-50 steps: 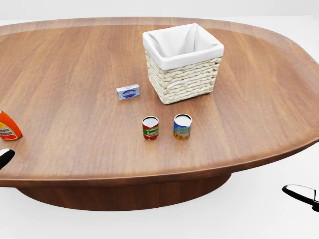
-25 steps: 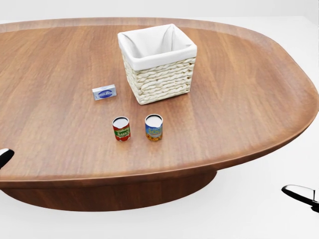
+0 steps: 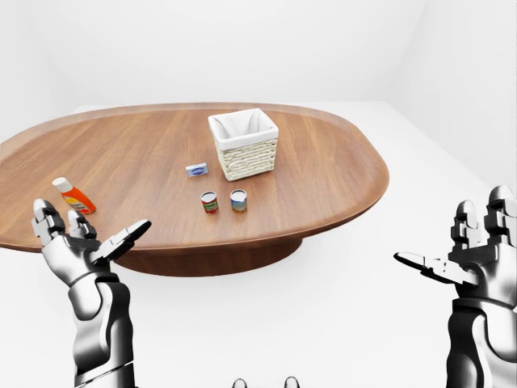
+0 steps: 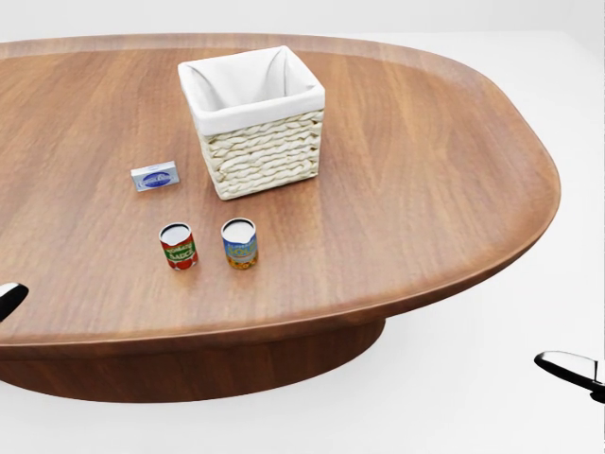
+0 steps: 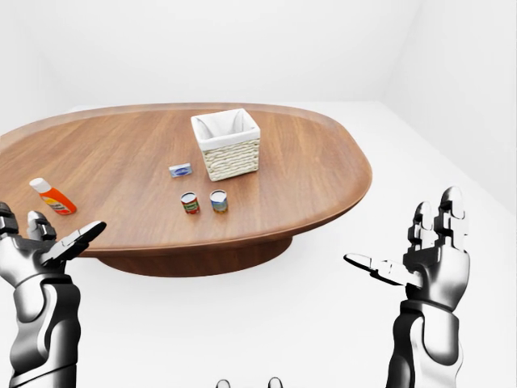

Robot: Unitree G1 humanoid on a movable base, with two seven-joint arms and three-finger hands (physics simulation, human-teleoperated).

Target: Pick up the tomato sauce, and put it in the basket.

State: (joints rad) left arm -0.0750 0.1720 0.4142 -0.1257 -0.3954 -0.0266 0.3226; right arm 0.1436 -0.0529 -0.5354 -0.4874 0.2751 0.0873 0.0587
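Both hands hover palm-up off the surface, fingers spread and released, holding nothing: the left hand (image 3: 81, 246) just short of the near rim, the right hand (image 3: 477, 259) out over bare white floor, well apart from the rim. Beyond the left fingers (image 3: 125, 237) stretches the oval, wood-grained surface (image 4: 425, 170), its edge smoothly rounded. The tomato sauce (image 4: 178, 246), a small red can, stands upright just beside a blue can (image 4: 239, 243); further off sit a small flat box (image 4: 155, 176) and the square woven basket (image 4: 253, 121) with white lining. An orange bottle (image 3: 73, 196) stands nearest the left fingers. White walls enclose the room.
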